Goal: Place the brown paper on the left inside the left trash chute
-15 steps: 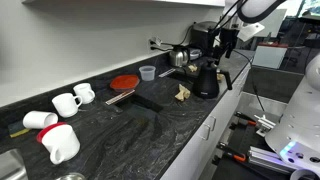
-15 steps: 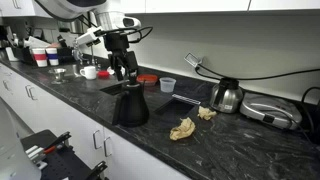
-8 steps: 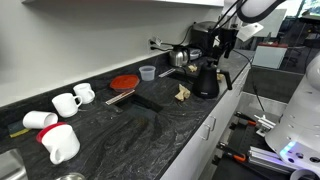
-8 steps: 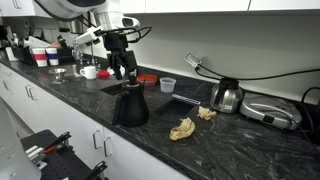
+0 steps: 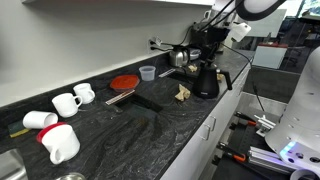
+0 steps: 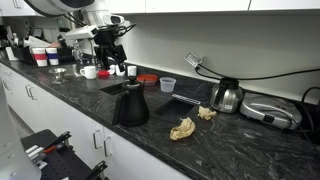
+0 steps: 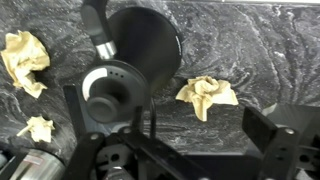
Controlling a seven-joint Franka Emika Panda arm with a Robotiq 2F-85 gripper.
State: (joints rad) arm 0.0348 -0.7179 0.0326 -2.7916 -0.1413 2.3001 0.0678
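Note:
Two crumpled brown papers lie on the dark counter in an exterior view, one near the front edge and one behind it. Another exterior view shows one paper beside the black kettle. In the wrist view, papers lie at the right, upper left and lower left of the kettle. My gripper is open and empty, raised above the counter behind the kettle; it also shows in the wrist view and an exterior view. Rectangular chute openings are set in the counter.
White mugs, a red plate and a clear plastic cup stand on the counter. A metal kettle and a flat appliance with cables sit near the wall. A dark opening lies mid-counter.
My gripper has moved away from just above the black kettle, toward the wall side. The papers and kettle have not moved.

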